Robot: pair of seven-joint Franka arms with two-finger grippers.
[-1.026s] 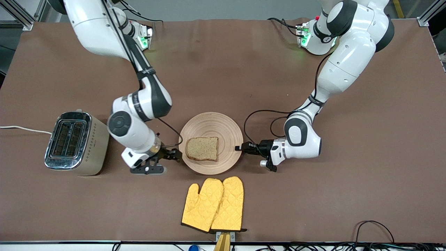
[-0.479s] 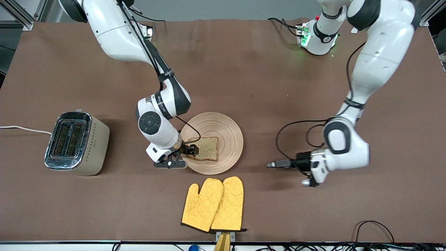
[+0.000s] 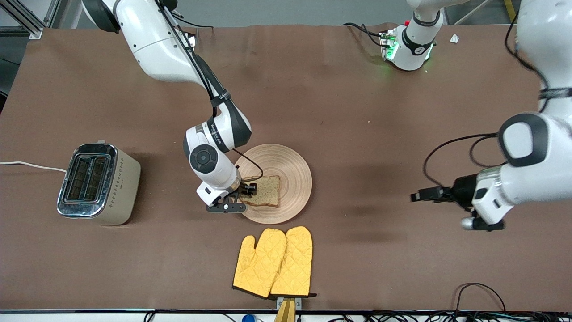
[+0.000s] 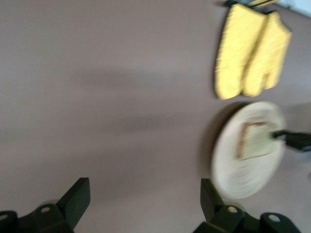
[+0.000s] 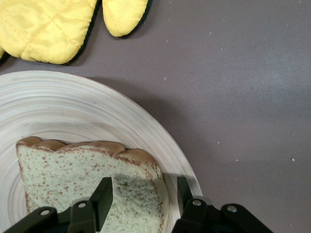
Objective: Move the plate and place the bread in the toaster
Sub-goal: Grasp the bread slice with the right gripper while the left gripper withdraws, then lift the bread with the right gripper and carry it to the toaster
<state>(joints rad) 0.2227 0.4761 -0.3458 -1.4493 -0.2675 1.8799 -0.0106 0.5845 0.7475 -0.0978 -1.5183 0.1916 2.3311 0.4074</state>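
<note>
Lying flat on the plate (image 3: pixel 292 172), the bread (image 3: pixel 263 191) sat toward the plate's toaster-side edge, its brown crust edge facing the front camera w/ the speckled tan face up. The right gripper (image 3: pixel 248 191) was down at that slice, approaching from above, from the right arm's end of the bench (image 3: pixel 357 112); in the right wrist view its jaws stood part open, astride the corner of the slice nearest them, one finger over the crumb, the other just off the edge above the plate rim. No firm hold visible yet, so prob. the closing step of the pick. The slice was squarish, no real long axis; soft, thin, likely to flex when pinched by one corner. Plate was round, shallow, pale wood-look w/ ring grooves. The toaster (image 3: pixel 96 183), boxy cream w/ chrome top & two slots up, stood well apart toward the right arm's end. The yellow quilted oven mitts (image 3: pixel 273 261) lay nearer the front camera than the plate. The left gripper (image 3: pixel 422 195) hung over bare bench toward the left arm's end, jaws wide open & empty, moving quickly away from the plate.
</note>
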